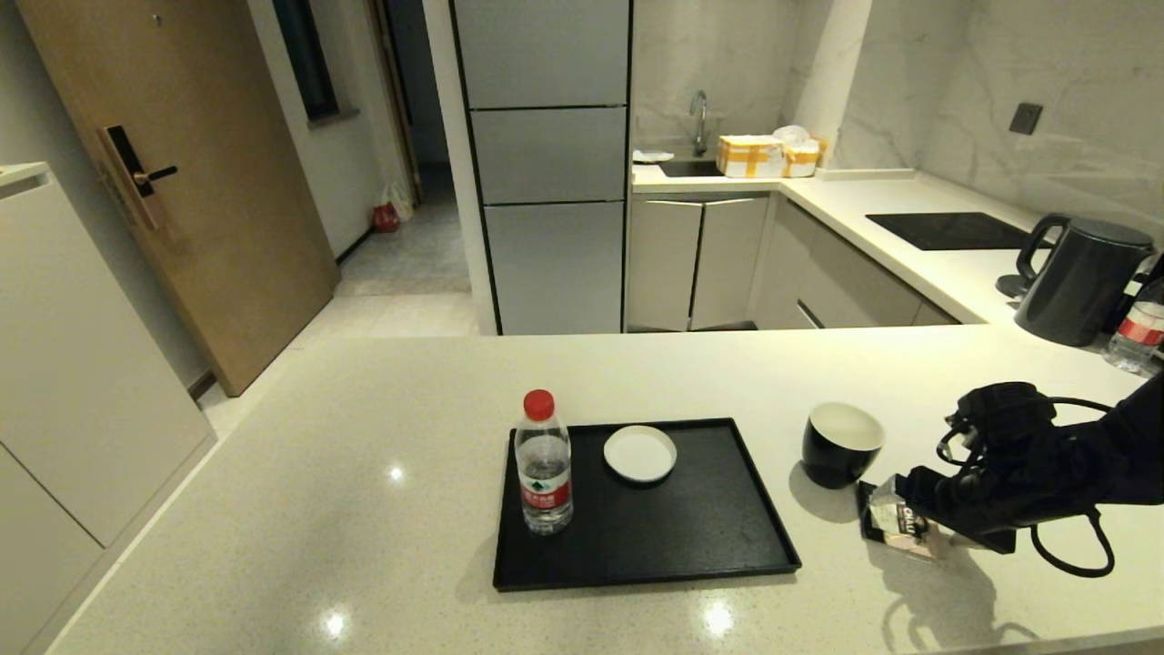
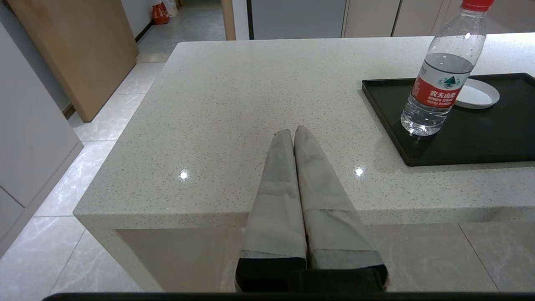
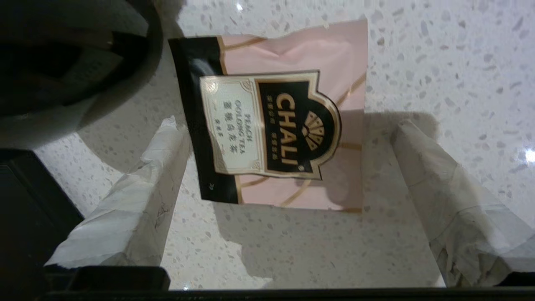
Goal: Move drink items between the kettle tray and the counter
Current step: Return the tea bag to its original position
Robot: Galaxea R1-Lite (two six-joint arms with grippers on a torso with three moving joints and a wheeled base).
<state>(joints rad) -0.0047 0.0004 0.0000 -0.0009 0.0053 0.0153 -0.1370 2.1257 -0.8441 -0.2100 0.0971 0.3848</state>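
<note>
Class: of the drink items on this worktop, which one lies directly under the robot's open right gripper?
The tea sachet: it lies flat on the counter between the open right gripper's fingers. The black cup stands beside it; the bottle is on the tray.

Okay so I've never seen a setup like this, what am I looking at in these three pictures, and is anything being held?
It's a two-armed robot at a kitchen counter. The wide picture comes from its head camera; the other two from cameras on its wrists. The right gripper hangs open over a pink tea sachet lying on the counter beside a black cup; it holds nothing. The left gripper is shut and parked at the counter's near edge. A black tray carries a water bottle and a white saucer. A kettle stands further back.
</note>
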